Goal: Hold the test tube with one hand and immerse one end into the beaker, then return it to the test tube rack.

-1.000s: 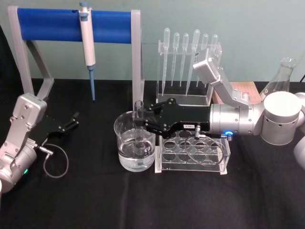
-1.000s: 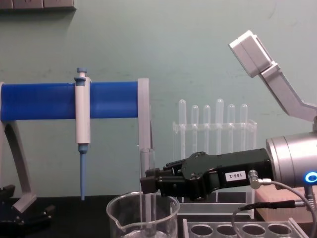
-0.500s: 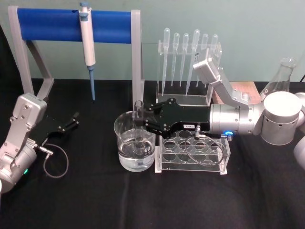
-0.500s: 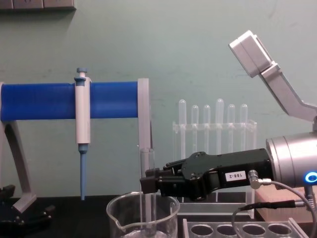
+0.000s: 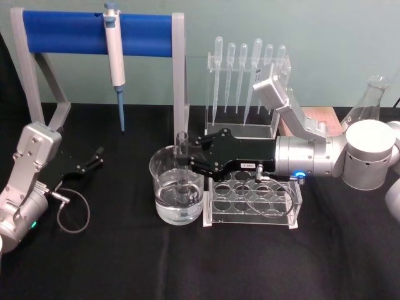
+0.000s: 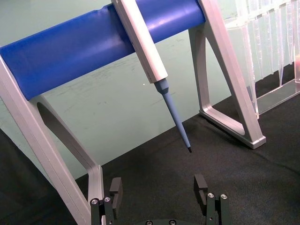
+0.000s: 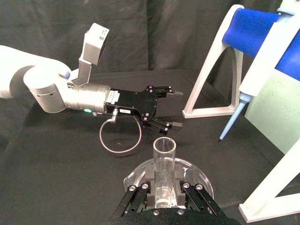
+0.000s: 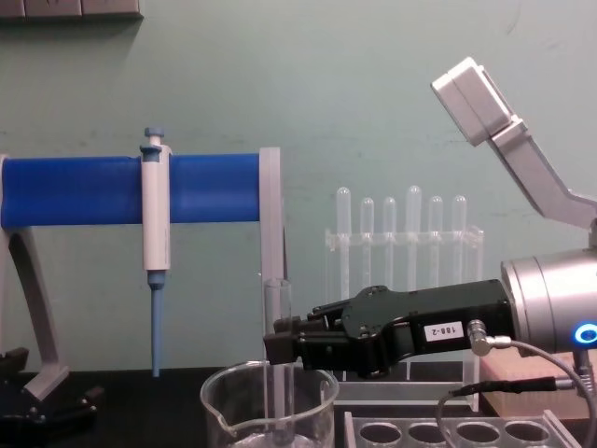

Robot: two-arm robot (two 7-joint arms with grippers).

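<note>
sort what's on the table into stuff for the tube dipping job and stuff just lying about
For the job: test tube, held upright in the beaker by the right gripper; test tube rack.
Lying about: micropipette on the blue stand; plastic pipettes; flask; left gripper, open, parked at the left.

Black table (image 5: 125,262) — on it stand beaker (image 5: 178,209), tube rack (image 5: 219,211), pipette stand (image 5: 240,131), blue-barred frame (image 5: 62,31)

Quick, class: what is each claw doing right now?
Left claw: open, holding nothing.
Right claw: closed on the test tube, upright in the beaker.
</note>
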